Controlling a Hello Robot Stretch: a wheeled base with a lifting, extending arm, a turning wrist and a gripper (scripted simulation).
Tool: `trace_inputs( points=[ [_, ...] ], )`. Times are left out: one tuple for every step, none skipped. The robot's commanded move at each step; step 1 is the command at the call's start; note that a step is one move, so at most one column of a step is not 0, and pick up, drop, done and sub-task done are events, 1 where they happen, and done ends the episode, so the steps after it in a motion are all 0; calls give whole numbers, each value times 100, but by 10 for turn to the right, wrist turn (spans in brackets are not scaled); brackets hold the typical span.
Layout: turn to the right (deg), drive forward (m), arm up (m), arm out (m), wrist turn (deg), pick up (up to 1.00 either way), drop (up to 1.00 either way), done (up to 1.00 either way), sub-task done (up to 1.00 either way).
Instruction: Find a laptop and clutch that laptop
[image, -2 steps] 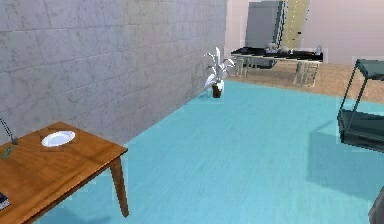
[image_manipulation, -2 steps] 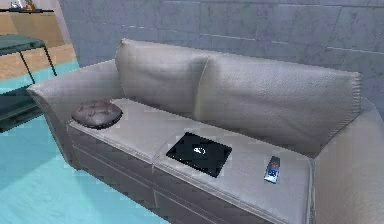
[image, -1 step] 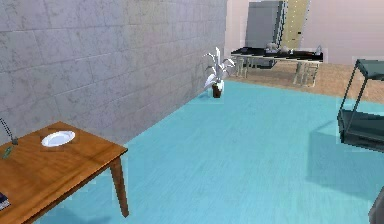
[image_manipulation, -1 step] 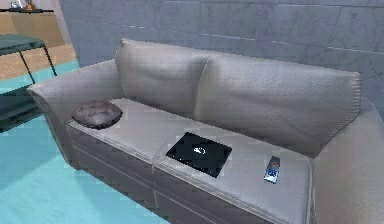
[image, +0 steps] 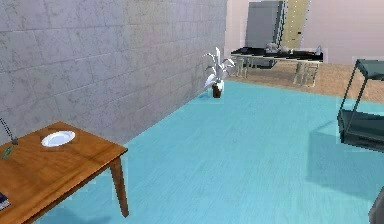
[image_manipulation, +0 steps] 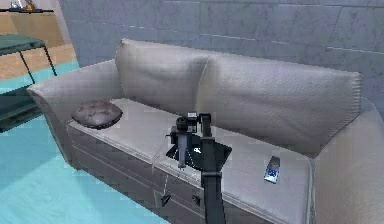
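The table (image: 62, 170) is smooth wood, floor (image: 250, 150) glossy, wall (image: 100, 50) matt stone, sofa (image_manipulation: 262, 95) matt cloth.

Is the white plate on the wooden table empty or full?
Empty: the plate lies flat on the wooden table, and its white face is bare, with nothing on it.
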Motion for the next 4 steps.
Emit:
trace_inputs(
  points=[
    [0, 0, 0, 0, 450, 0, 0, 0, 0],
    [0, 0, 0, 0, 450, 0, 0, 0, 0],
    [0, 0, 0, 0, 450, 0, 0, 0, 0],
    [0, 0, 0, 0, 450, 0, 0, 0, 0]
  ],
)
